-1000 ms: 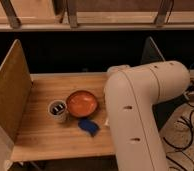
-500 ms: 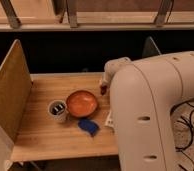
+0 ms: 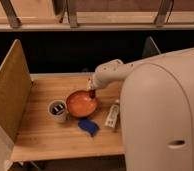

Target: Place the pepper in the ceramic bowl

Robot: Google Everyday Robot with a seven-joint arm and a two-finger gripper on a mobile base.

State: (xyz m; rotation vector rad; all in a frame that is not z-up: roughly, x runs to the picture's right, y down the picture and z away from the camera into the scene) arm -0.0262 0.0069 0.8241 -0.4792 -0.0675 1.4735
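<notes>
Your pepper [image 3: 92,94] is a small, dark red stub, far smaller than the dish below it. It sits at the tip of the claw [image 3: 92,92], right over the far right rim of the ceramic bowl [image 3: 81,103]. Whether it touches the rim you cannot tell. The bowl itself is round, shallow and glossy orange-red, the largest dish on the tabletop [image 3: 50,132].

Count what you have: one pepper, one bowl, one pale cup [image 3: 57,110] with dark contents just left of the bowl, one flat blue object [image 3: 88,126] in front of the bowl, and one white tube [image 3: 112,115] lying to the bowl's right. Two boards stand up from the tabletop: one tan divider panel [image 3: 10,95] on the left edge and one darker panel [image 3: 150,47] at the far right.

The claw appears clenched on the pepper, though its tip is small and dark here and its two sides cannot be separated by eye. The arm's white body [image 3: 160,115] fills the right side and hides the tabletop's right end and near right corner. The cup's contents are too dark to identify. The left panel's near upper corner is cut off by the frame edge.
</notes>
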